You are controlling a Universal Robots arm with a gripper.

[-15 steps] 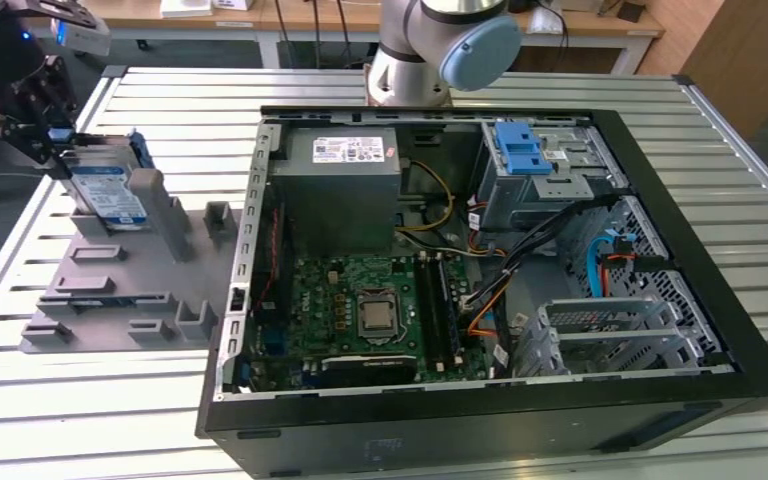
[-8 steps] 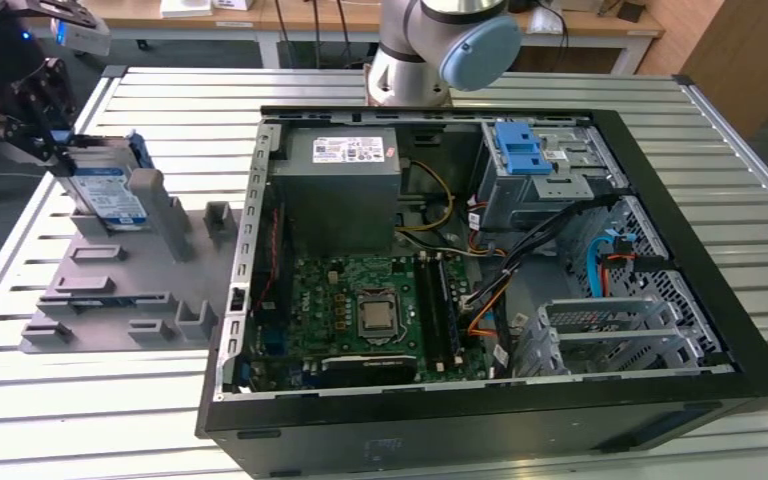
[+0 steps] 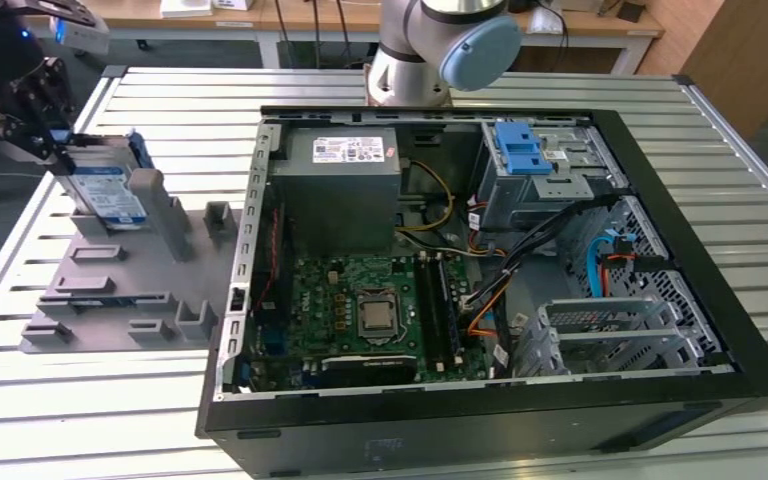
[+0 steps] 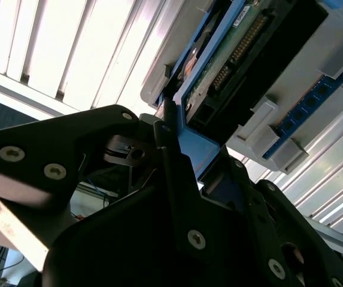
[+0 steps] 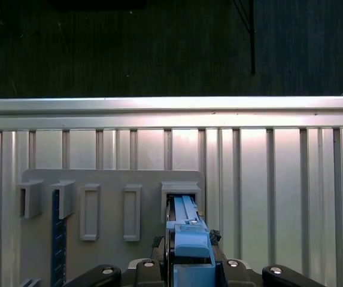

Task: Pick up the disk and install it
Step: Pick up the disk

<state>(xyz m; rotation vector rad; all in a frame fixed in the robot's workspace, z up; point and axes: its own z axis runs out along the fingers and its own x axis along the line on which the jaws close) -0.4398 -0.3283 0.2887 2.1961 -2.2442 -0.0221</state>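
Note:
The disk (image 3: 101, 190), a silver drive with a blue-and-white label in a blue carrier bracket, stands on edge in a slot at the far end of the grey fixture plate (image 3: 131, 290), on the exterior view's left. My black gripper (image 3: 61, 152) sits at the disk's upper end, shut on the blue bracket. In the first wrist view the blue bracket of the disk (image 5: 189, 230) runs from the gripper (image 5: 189, 266) into the slot. The second wrist view has a black finger (image 4: 166, 146) pressed against the bracket of the disk (image 4: 231, 54).
An open computer case (image 3: 744, 330) lies on the slatted metal table (image 3: 91, 420), to the exterior view's right of the fixture. Inside are a silver drive cage with a blue latch (image 3: 544, 165), a grey power supply box (image 3: 337, 185) and the motherboard (image 3: 371, 310). The arm's base (image 3: 431, 50) stands behind the case.

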